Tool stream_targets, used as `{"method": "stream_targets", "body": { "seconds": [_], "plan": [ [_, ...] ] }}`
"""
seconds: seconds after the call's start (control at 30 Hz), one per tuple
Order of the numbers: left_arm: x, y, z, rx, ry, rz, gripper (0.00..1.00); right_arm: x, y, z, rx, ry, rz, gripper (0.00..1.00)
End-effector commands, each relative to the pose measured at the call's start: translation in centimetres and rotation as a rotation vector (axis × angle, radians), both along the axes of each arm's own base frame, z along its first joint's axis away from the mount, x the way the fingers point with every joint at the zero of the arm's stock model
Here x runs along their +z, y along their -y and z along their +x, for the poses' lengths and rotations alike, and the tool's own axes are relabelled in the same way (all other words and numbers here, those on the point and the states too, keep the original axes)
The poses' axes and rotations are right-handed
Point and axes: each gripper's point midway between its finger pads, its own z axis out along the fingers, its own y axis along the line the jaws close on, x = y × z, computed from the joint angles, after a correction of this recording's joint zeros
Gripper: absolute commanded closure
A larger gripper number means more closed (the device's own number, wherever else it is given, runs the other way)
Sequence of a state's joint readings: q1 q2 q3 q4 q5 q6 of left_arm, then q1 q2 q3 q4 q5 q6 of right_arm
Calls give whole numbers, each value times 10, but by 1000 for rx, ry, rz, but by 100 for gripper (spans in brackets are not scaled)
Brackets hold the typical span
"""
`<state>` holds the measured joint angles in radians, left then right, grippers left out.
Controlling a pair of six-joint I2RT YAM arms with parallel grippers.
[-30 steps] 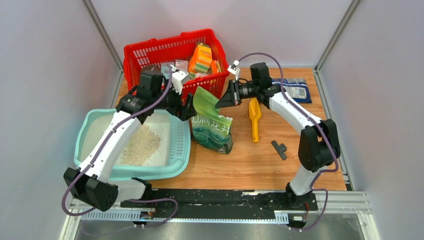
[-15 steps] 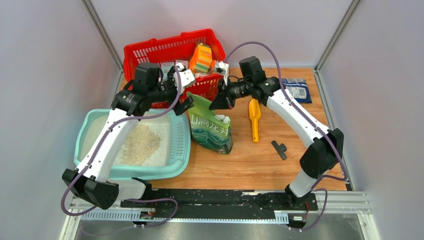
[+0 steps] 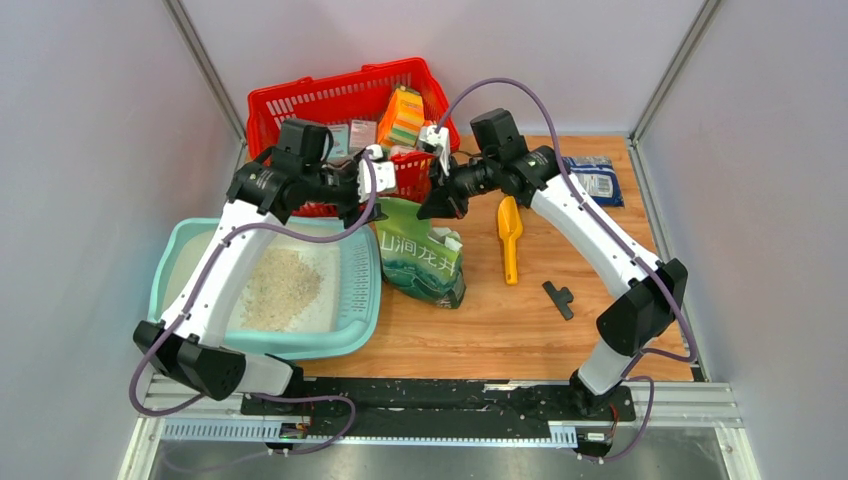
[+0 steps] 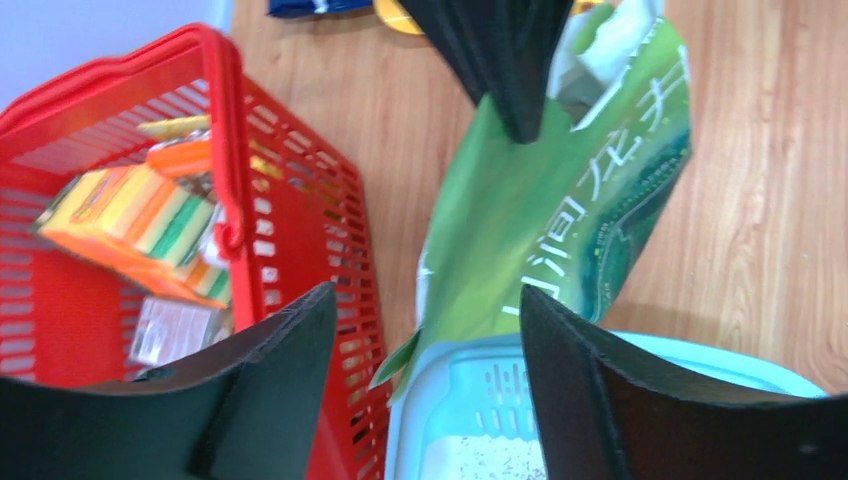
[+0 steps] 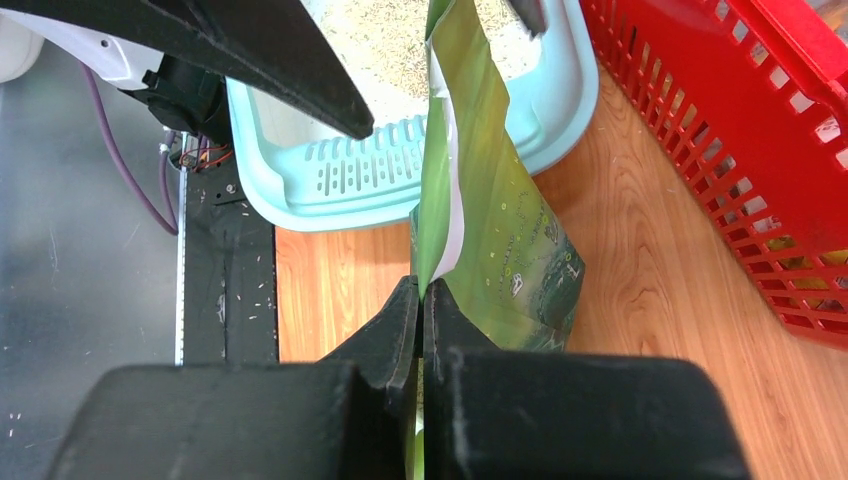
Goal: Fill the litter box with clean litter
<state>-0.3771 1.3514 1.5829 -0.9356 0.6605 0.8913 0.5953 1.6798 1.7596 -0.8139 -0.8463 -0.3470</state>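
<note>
The pale teal litter box [image 3: 190, 262] lies at the left with a heap of clean litter [image 3: 281, 286] in it. A green printed bag [image 3: 425, 258] stands just right of the box. My right gripper [image 3: 433, 206] is shut on the bag's top edge; the right wrist view shows its jaws [image 5: 420, 287] pressed on the thin green edge of the bag [image 5: 500, 240]. My left gripper [image 3: 368, 212] is open and empty, above the box's grille ledge beside the bag's top left corner. In the left wrist view it [image 4: 428, 292] frames the bag [image 4: 540, 220], the box [image 4: 470, 385] and litter [image 4: 485, 462].
A red mesh basket [image 3: 300, 105] with boxes stands behind the litter box and the bag. A yellow scoop [image 3: 509, 236], a small black part [image 3: 559, 298] and a blue packet [image 3: 597, 180] lie on the wooden table to the right. Stray grains dot the black base rail.
My right gripper has risen a little and holds the bag's top edge. My left arm has risen and shifted slightly back, its gripper still beside the bag's top corner.
</note>
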Motion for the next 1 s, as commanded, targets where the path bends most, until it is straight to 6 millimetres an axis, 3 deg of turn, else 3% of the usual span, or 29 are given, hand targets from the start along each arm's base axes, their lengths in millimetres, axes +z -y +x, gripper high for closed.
{"method": "stream_targets", "body": {
  "seconds": [0.0, 0.2, 0.23, 0.27, 0.33, 0.4, 0.43, 0.47, 0.5, 0.57, 0.6, 0.67, 0.7, 0.73, 0.97],
  "plan": [
    [-6, 13, -27, -172, -103, -20, 30, 55, -11, -1, 50, 148, 136, 100],
    [-18, 23, -22, -184, -152, -14, 56, 56, -12, -1, 54, 152, 136, 100],
    [-19, 26, -22, -189, -161, -12, 63, 55, -11, -1, 53, 148, 134, 100],
    [-19, 28, -21, -185, -164, -10, 87, 55, -11, 0, 48, 148, 132, 100],
    [-16, 30, -20, -181, -170, -21, 98, 55, -9, 2, 35, 151, 126, 100],
    [-10, 33, -19, -162, -166, -45, 100, 58, -3, 8, -13, 142, 120, 97],
    [-5, 33, -18, -148, -164, -60, 100, 59, 4, 18, -61, 134, 118, 89],
    [-2, 33, -14, -116, -163, -67, 100, 62, 8, 27, -112, 129, 120, 74],
    [8, 35, -7, -61, -165, -108, 100, 64, 19, 43, -190, 122, 118, 45],
    [14, 33, 5, 29, -155, -135, 100, 66, 38, 72, -401, 87, 101, 26],
    [33, 35, 10, 78, -133, -204, 100, 67, 47, 80, -461, 88, 88, 17],
    [38, 33, 13, 158, -157, -266, 100, 56, 60, 85, -556, 64, 27, 13],
    [55, 33, 14, 169, -110, -313, 100, 56, 63, 80, -566, 43, 21, 12],
    [58, 33, 14, 183, -113, -330, 100, 48, 63, 74, -566, 2, 7, 12],
    [49, 28, -3, 217, -196, -353, 100, -12, 80, 32, -641, -190, -186, 12]
  ]
}}
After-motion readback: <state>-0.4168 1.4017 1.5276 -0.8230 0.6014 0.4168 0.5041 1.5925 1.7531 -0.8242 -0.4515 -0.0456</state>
